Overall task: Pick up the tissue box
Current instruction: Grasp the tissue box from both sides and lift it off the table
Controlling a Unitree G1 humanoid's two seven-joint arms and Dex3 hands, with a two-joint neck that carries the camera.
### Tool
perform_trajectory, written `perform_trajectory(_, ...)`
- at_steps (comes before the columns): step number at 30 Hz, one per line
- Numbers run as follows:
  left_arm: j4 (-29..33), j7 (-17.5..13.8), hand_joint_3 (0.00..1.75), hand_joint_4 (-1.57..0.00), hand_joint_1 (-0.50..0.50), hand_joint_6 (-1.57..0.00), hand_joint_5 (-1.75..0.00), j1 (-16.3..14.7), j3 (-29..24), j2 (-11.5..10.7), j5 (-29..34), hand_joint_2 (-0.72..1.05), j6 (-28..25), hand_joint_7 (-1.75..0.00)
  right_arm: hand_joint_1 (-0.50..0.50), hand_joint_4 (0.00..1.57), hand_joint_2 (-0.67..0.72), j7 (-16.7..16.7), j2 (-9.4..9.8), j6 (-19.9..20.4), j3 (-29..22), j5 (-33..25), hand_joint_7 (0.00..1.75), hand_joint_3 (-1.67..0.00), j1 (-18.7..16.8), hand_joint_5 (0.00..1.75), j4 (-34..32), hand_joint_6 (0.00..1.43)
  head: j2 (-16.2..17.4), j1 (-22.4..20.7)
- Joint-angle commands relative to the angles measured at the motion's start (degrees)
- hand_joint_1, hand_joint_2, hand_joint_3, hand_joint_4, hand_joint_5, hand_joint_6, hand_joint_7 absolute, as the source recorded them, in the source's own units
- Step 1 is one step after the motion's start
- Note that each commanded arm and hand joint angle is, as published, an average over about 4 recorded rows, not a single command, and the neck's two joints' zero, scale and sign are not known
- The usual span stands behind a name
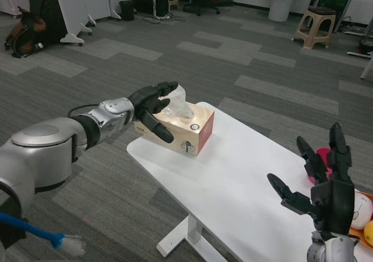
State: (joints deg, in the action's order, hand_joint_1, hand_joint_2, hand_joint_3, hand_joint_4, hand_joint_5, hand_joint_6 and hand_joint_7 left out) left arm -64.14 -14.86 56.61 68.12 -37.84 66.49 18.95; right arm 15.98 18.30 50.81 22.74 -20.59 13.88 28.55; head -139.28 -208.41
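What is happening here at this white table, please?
The robot's left hand has its fingers around the near end of the light tan cardboard tissue box, which stands at the far corner of the white table. A white tissue sticks out on top. The box is not lifted yet. The right hand waits open above the table.

The left hand (152,102) reaches over the near end of the tissue box (185,131), fingers spread around it, a white tissue sticking up beside them. The box sits at the far corner of the white worktop (233,180). The right hand (323,186) hovers open, fingers upward, near a pink object (322,157).
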Motion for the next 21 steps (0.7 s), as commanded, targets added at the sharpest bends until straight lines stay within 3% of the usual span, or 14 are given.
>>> perform_trajectory(1,-3.1,1.9,0.00,0.00,0.50,0.00,0.00,3.0,-1.4,2.4,-4.9,-0.06,-4.1,0.00,0.12,0.49,-0.29,0.2,-0.37,0.3,-0.1,-0.5,0.07,-0.48,0.2,0.19,0.5,0.00,0.2,0.7)
perform_trajectory(9,-7.5,3.8,0.00,0.00,0.50,0.00,0.00,6.2,2.6,5.3,-6.9,-0.02,-7.8,0.00,0.12,0.51,-0.29,0.1,-0.81,0.3,0.3,-0.5,0.07,-0.48,0.3,0.19,1.5,0.00,0.4,1.2)
perform_trajectory(21,-9.1,4.4,0.00,0.00,0.50,0.00,0.00,6.7,10.1,6.9,-6.6,-0.02,-9.8,0.00,0.12,0.54,-0.29,0.1,-1.27,0.3,1.4,-0.5,0.07,-0.48,0.7,0.19,2.9,0.00,0.4,0.5)
